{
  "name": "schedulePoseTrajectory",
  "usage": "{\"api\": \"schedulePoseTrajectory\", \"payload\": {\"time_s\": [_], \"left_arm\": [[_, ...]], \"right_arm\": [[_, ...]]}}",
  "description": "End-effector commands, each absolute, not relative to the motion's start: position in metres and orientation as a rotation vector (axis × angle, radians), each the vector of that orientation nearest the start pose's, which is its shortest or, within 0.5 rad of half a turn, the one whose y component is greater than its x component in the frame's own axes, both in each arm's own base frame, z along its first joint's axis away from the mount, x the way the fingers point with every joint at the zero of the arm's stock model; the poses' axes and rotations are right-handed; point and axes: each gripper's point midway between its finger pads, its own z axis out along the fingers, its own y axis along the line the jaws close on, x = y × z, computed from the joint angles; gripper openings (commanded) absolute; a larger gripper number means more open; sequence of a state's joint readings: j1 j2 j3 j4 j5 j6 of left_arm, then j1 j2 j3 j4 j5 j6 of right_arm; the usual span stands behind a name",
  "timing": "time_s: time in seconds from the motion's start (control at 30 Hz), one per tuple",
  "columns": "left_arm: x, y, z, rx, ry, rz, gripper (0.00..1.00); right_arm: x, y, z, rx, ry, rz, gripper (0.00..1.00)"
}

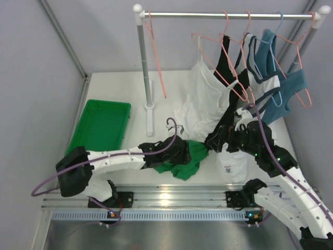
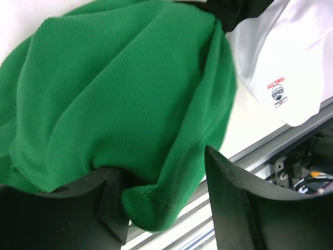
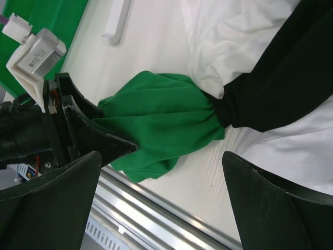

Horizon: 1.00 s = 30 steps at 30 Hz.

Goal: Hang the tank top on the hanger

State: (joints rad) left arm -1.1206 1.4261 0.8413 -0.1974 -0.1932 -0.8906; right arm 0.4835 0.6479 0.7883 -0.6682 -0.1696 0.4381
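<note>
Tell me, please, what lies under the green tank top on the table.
The white table shows around much of the tank top; its bunched fabric covers whatever lies directly beneath, so that cannot be seen.

Robotics lab test cell; plain grey partition panels are boxing in a white bench; left arm and right arm are sitting bolted to an aluminium rail; a small clothes rail is standing at the back

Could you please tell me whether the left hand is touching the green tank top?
Touching. The left wrist view shows the tank top bunched against one finger of the left hand.
</note>
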Motion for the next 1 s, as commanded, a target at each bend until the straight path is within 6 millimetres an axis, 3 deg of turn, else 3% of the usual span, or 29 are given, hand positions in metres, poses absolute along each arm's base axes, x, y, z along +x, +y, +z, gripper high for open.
{"api": "schedulePoseTrajectory", "payload": {"time_s": [0.0, 0.17, 0.2, 0.23, 0.3, 0.47, 0.57, 0.6, 0.7, 0.83, 0.97], "left_arm": [[0.182, -0.365, 0.141, 0.140, 2.292, -0.901, 0.60], [0.184, -0.326, 0.146, 0.093, 2.275, -0.803, 0.66], [0.186, -0.318, 0.146, 0.070, 2.269, -0.784, 0.66], [0.183, -0.308, 0.137, 0.058, 2.291, -0.757, 0.67], [0.184, -0.297, 0.142, 0.032, 2.275, -0.763, 0.68], [0.183, -0.252, 0.125, -0.050, 2.329, -0.568, 0.67], [0.179, -0.230, 0.120, -0.136, 2.349, -0.507, 0.64], [0.173, -0.217, 0.110, -0.145, 2.379, -0.456, 0.63], [0.160, -0.194, 0.102, -0.202, 2.404, -0.423, 0.61], [0.148, -0.177, 0.093, -0.238, 2.419, -0.439, 0.59], [0.140, -0.182, 0.080, -0.212, 2.448, -0.496, 0.59]], "right_arm": [[0.183, 0.158, 0.212, -0.164, 2.158, 0.748, 1.00], [0.176, 0.171, 0.201, -0.188, 2.181, 0.716, 1.00], [0.167, 0.184, 0.198, -0.224, 2.196, 0.735, 1.00], [0.169, 0.184, 0.197, -0.209, 2.192, 0.697, 1.00], [0.158, 0.199, 0.194, -0.244, 2.210, 0.714, 1.00], [0.144, 0.221, 0.188, -0.242, 2.230, 0.740, 0.96], [0.127, 0.239, 0.178, -0.253, 2.263, 0.754, 0.86], [0.113, 0.248, 0.170, -0.303, 2.288, 0.753, 0.83], [0.094, 0.263, 0.151, -0.294, 2.334, 0.736, 0.81], [0.075, 0.284, 0.131, -0.281, 2.378, 0.759, 0.79], [0.071, 0.301, 0.109, -0.272, 2.427, 0.696, 0.74]]}}
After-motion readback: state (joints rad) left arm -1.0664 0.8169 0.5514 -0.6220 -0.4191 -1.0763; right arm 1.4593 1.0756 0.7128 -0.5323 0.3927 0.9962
